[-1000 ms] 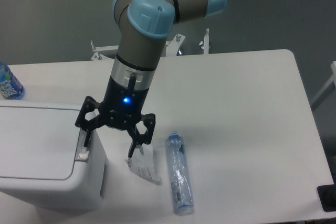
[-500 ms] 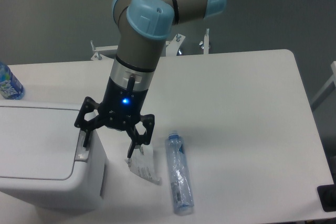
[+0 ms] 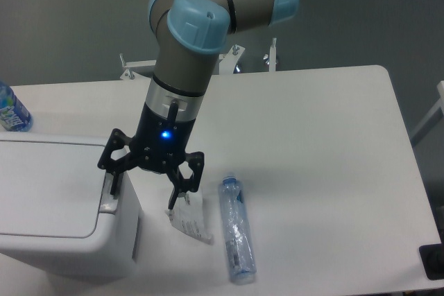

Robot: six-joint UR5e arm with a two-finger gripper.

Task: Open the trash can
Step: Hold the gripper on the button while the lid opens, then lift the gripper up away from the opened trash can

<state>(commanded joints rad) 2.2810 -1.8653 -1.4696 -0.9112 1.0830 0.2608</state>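
The grey, blue-capped arm (image 3: 201, 25) was angled down and to the left. The black two-finger gripper (image 3: 143, 192) was pointed downward, fingers spread wide, a blue light lit on its body.

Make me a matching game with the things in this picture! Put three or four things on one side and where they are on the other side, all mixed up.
Things:
1. trash can
2. clear bottle
3. blue-labelled bottle
4. gripper

Places or states:
A. at the table's far left edge, partly cut off
B. lying on its side right of the gripper
C. front left, lid down
D. fingers spread, one over the silver button strip

Pairs: 1-C, 2-B, 3-A, 4-D
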